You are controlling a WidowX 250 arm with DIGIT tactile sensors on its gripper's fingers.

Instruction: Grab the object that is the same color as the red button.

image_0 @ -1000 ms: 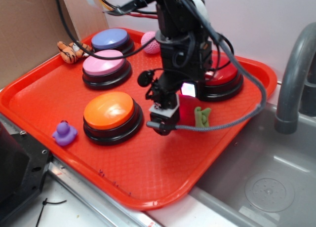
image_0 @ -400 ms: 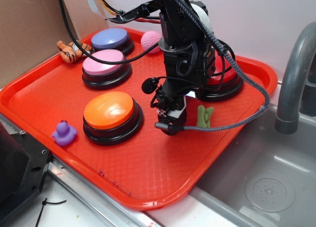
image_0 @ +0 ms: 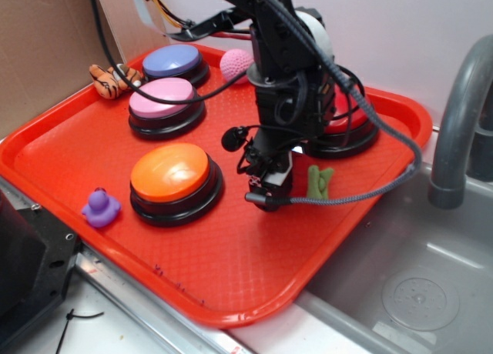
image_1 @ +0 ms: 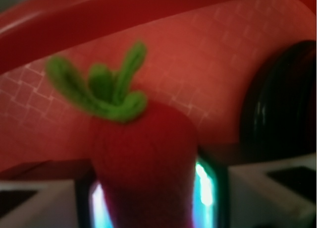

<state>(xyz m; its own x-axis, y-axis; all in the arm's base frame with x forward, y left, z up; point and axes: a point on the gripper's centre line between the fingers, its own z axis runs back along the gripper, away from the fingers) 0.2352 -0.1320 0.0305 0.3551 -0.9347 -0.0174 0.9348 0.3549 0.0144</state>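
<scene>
Claw (image_0: pixel 271 186) down low on the red tray (image_0: pixel 231 269), closed around the plush strawberry (image_1: pixel 143 158), its green stem (image_0: pixel 318 181) poking out to the side toward the sink (image_0: pixel 416 292). Strawberry pinned between the pads in the wrist view, red body filling the gap, stem pointing away over the tray's textured floor. Red button (image_0: pixel 350 119) just behind the arm, mostly hidden by cables; black base of a button at the right edge of the wrist view. Orange button (image_0: pixel 171 173) just beside the claw, pink button (image_0: pixel 160 100) and purple button (image_0: pixel 172 61) farther back, none touched. Pink crocheted ball (image_0: pixel 234 61), toy tiger (image_0: pixel 112 78) and purple duck (image_0: pixel 100 208) well apart from the action. Grasp step apparently in hand, strawberry seemingly at tray level. Next: a straight lift, grip firm enough that the soft plush cannot slip, clear of the orange button's rim and the trailing cable (image_0: pixel 362 192).
</scene>
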